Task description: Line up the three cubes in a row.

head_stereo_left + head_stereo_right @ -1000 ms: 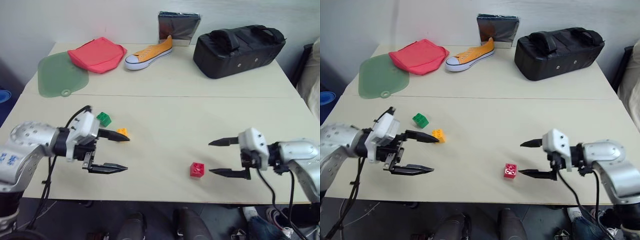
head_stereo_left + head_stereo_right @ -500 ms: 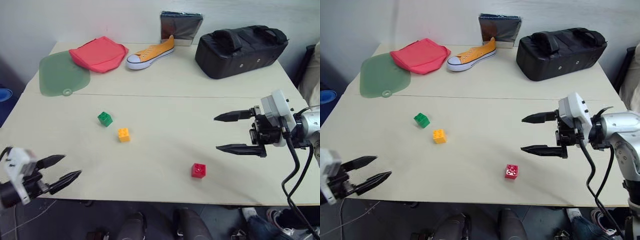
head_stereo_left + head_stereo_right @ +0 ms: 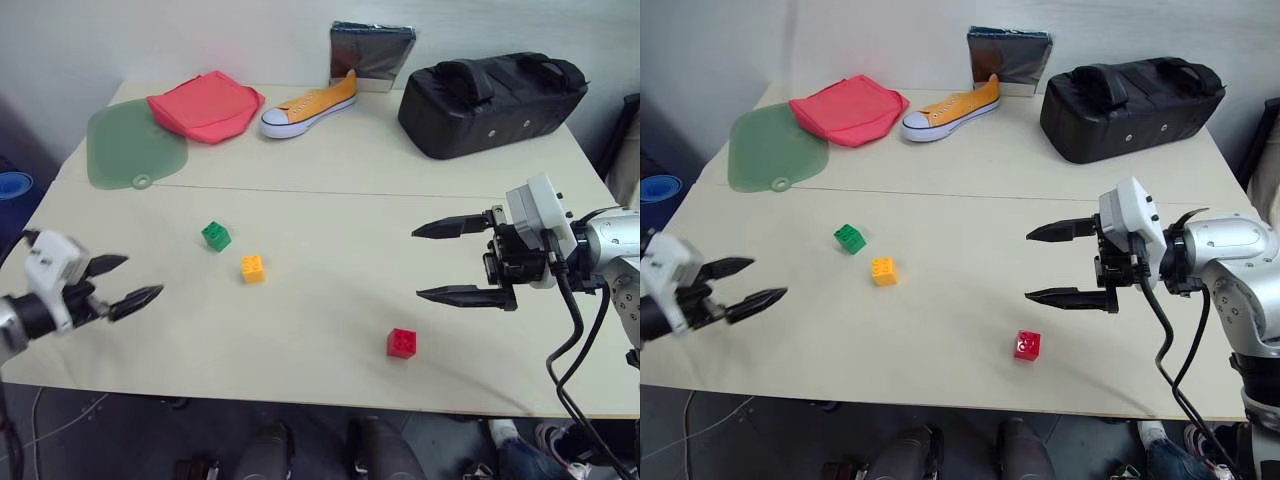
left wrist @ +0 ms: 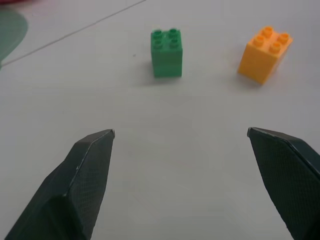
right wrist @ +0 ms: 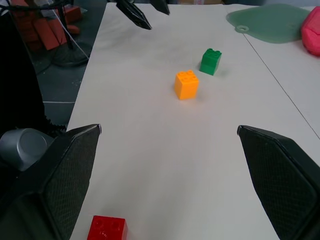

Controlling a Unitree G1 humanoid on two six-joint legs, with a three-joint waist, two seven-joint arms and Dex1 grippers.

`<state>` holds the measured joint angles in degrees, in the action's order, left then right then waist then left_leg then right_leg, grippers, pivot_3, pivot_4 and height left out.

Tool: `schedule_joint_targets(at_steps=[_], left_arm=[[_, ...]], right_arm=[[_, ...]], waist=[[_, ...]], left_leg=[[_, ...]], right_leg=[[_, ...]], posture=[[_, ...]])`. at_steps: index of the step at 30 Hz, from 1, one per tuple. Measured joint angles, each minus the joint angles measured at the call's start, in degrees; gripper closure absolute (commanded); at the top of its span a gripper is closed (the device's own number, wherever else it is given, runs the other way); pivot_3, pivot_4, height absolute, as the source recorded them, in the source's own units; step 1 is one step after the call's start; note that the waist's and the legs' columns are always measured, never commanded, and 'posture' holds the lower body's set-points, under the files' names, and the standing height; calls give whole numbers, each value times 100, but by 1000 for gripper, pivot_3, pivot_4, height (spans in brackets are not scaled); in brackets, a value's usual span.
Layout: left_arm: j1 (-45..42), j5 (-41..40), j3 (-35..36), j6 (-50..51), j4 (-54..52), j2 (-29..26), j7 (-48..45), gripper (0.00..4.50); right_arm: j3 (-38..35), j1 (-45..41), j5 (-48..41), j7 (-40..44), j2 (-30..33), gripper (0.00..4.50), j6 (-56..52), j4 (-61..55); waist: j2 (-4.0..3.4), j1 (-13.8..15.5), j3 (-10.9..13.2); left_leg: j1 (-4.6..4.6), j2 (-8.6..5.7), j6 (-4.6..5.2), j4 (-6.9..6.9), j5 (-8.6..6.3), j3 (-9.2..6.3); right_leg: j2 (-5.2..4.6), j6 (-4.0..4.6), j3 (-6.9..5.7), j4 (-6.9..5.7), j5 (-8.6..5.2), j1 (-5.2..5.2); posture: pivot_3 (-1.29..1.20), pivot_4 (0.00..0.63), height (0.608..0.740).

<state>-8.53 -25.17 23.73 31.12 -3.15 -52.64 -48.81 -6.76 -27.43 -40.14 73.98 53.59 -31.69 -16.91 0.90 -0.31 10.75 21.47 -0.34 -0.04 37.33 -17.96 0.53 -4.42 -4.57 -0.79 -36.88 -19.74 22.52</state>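
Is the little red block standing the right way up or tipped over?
Right way up: the red block sits flat on the table, with its studs facing upward.

We are seeing three studded, glossy plastic cubes: green [image 3: 216,236], yellow-orange [image 3: 253,268], red [image 3: 402,342]. The tabletop [image 3: 330,210] is looking smooth and matt. The bag [image 3: 490,100] is looking like matt black fabric, the shoe [image 3: 309,103] canvas, the jaws' pads finely textured black.

Lab-like test room: plain table [image 3: 330,190], random props, cables on floor.
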Motion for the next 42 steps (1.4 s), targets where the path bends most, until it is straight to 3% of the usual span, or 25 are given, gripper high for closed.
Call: schedule_joint_targets(at_steps=[2,4,12,15,18,26,37,42], left_arm=[[-1416,346,-870,227,705,103,169,0],[-2026,585,-1326,277,1037,135,200,0],[-3284,1610,-2646,181,2769,664,287,0],[-3397,1700,-2706,83,3103,736,230,0],[-3451,1769,-2705,-154,3255,829,167,585],[-3618,1940,-2702,-672,3774,1102,164,2936],[-3640,2063,-2659,-1257,3950,1172,0,3020],[-3643,1478,-2224,-1827,3438,964,-949,3020]], right_arm=[[9,30,-78,-93,-45,16,-69,-204],[0,61,-139,-129,-61,16,-86,-362],[-26,205,-162,-424,-180,16,-85,-552],[-29,218,-158,-541,-214,16,-82,-555],[-29,256,-157,-598,-225,0,-75,-560],[-26,325,-152,-618,-244,0,-69,-580],[-26,344,-140,-557,-231,0,-59,-582],[-31,792,-142,-177,62,0,19,-758]], waist=[[5,39,0],[7,21,-2],[11,-50,0],[12,-43,1],[13,1,1],[13,27,1],[14,26,0],[14,28,0]], left_leg=[[18,0,-14,14,13,-14],[19,-3,-12,19,12,-6],[23,1,-1,59,6,13],[24,1,-1,66,6,11],[24,1,-1,67,6,10],[34,1,-1,74,6,4],[37,1,-1,77,6,2],[77,1,-2,89,6,-12]], right_leg=[[6,-2,-19,-11,1,7],[7,-8,-11,-28,4,5],[10,-13,-10,-56,6,10],[8,-13,-9,-58,6,9],[7,-13,-10,-57,6,9],[6,-15,-18,-57,7,11],[6,-15,-21,-58,8,11],[5,-16,-34,-57,8,38]], posture=[[0,150,740],[0,150,740],[0,150,740],[0,150,740],[0,150,740],[0,150,740],[0,150,740],[0,150,740]])
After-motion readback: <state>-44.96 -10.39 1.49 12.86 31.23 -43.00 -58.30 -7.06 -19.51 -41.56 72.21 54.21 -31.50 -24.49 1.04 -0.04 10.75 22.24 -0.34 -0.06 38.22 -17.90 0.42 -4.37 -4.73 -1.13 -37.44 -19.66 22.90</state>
